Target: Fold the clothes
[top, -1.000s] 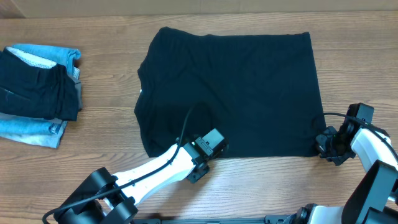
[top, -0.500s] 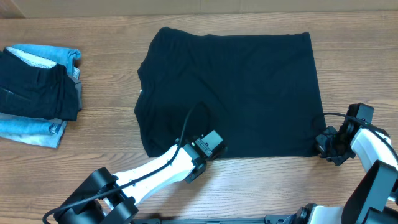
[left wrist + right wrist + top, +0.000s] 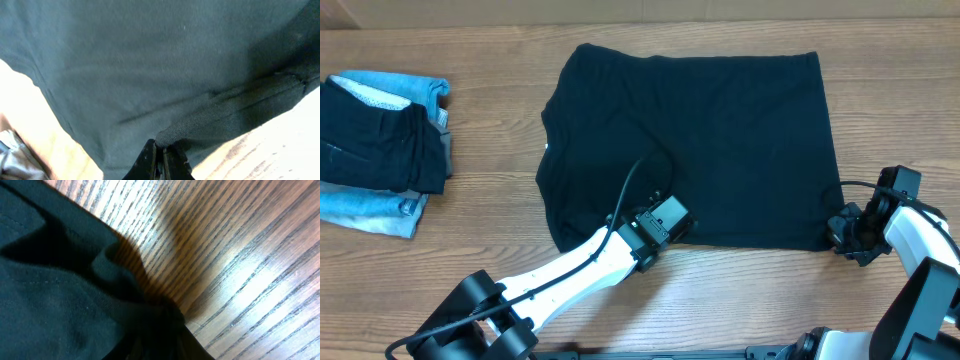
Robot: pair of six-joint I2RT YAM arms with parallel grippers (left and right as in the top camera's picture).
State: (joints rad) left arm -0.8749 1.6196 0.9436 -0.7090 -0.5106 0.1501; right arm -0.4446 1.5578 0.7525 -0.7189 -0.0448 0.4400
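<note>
Inspecting the table (image 3: 490,230) from overhead: one black T-shirt (image 3: 690,140) lies spread flat at the centre, reaching toward the 12 o'clock edge. Its outline is roughly rectangular and the surface shows only shallow wrinkles.

Left gripper (image 3: 675,214): positioned at the garment's 6 o'clock hem, somewhat toward 7 o'clock. The wrist view shows its fingers (image 3: 149,156) drawn together, with a small ridge of black cloth puckered up between them. Finding: clamped on the T-shirt hem.

Right gripper (image 3: 836,232): positioned at the garment's 5 o'clock corner, at the cloth's edge. The wrist view shows the corner gathered into a raised fold that narrows to a pinch at the bottom of the frame, over bare wood grain. The fingers themselves do not stand out from the dark fabric. Finding: closed on the T-shirt corner.

Other items: at the table's 9 o'clock side, well apart from the T-shirt, light-blue denim pieces (image 3: 370,212) lie stacked, with a dark folded garment (image 3: 380,150) on top of them.
</note>
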